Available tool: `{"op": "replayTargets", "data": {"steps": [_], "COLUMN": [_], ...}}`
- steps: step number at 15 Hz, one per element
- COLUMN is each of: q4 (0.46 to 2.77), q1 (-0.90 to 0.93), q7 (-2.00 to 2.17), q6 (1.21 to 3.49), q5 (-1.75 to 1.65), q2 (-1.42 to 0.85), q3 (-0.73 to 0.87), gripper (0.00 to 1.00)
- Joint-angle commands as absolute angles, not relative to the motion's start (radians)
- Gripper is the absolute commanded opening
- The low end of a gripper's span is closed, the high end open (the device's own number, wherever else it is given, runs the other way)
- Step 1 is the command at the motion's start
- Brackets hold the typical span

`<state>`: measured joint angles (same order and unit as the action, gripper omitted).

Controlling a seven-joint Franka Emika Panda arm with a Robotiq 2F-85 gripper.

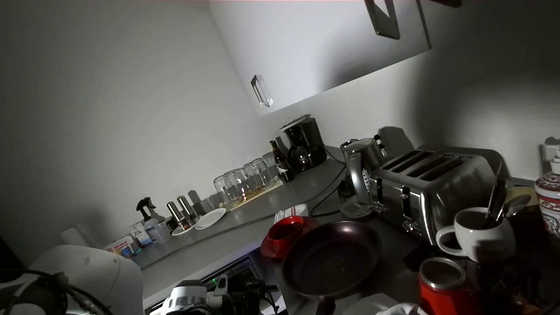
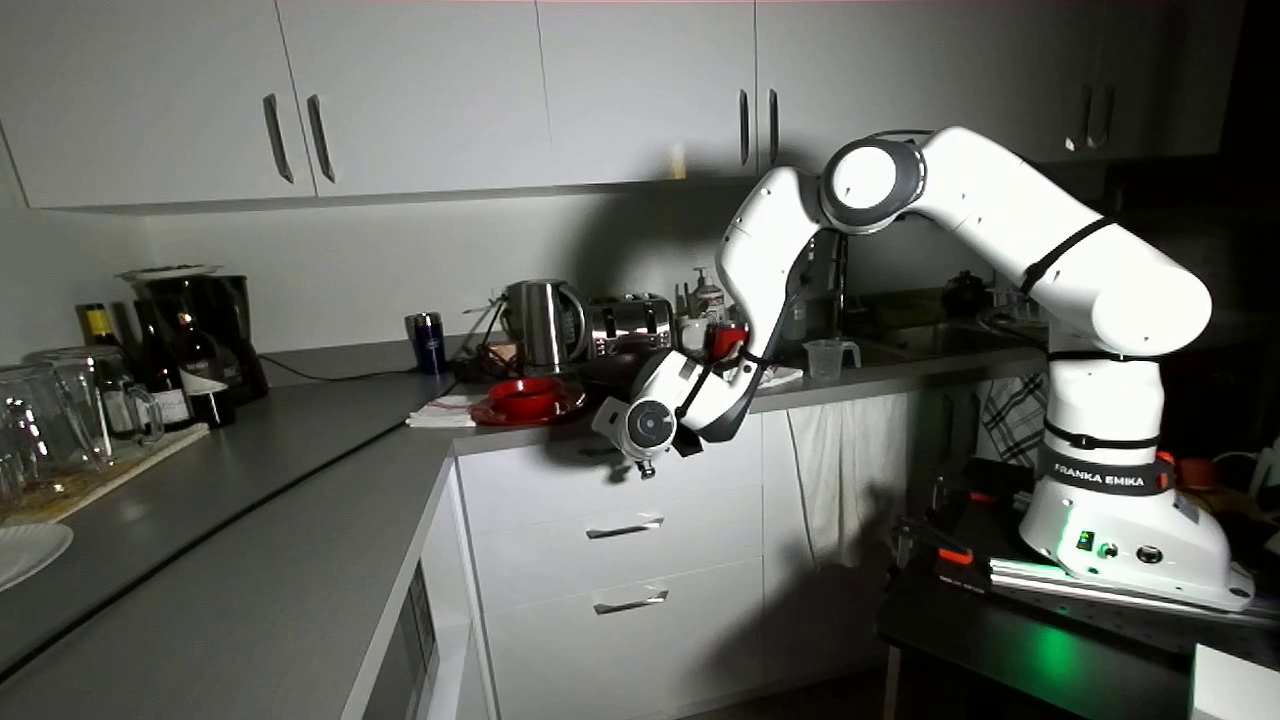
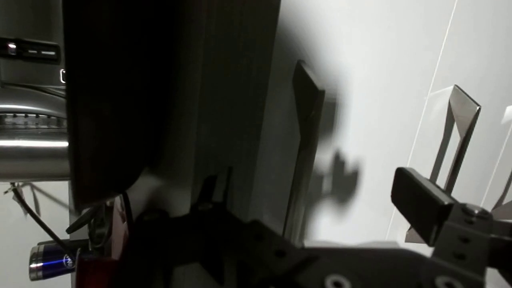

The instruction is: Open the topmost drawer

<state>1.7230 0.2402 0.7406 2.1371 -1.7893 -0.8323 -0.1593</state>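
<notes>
The topmost drawer [image 2: 545, 495] sits near the middle of the frame in an exterior view, right under the edge of the grey bench [image 2: 280, 600]. Its pale front is in line with the drawer fronts below — it stands closed. Over it hangs the end of the white arm [image 2: 1000, 205], which reaches from its base at right through a bend in the upper right of the frame.

In the wrist view the drawer's dark handle [image 3: 308, 144] runs from upper centre to lower centre, and the gripper [image 3: 314, 188] spans it in the picture. The jaws are parted wide and released, one to the left of the handle and the other to its right — whether either touches the handle cannot be told. A lower handle [image 3: 465, 112] shows at the right of that view.

On the bench, a red bowl [image 2: 527, 397] stands on a red plate [image 2: 488, 412], left of centre in an exterior view. A dark frying pan [image 1: 332, 258] lies beside them in the lower middle of an exterior view, with a steel toaster [image 1: 420, 188] to its upper right and a kettle [image 1: 367, 153] next to the toaster. A white mug [image 1: 485, 240] holding cutlery and a red canister [image 1: 446, 288] occupy the lower right. A black coffee maker [image 1: 306, 144] and a dark bottle [image 1: 282, 162] stand near the centre.
</notes>
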Motion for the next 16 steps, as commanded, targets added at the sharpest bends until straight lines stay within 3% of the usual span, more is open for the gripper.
{"op": "replayTargets", "data": {"steps": [1, 16], "q4": [1.72, 1.531], "q1": [0.234, 0.208], "q7": [0.737, 0.717], "q6": [2.132, 2.067], "q5": [-1.791, -1.729], "q2": [-0.835, -0.991], "q3": [-0.168, -0.149], "gripper": [1.0, 1.0]}}
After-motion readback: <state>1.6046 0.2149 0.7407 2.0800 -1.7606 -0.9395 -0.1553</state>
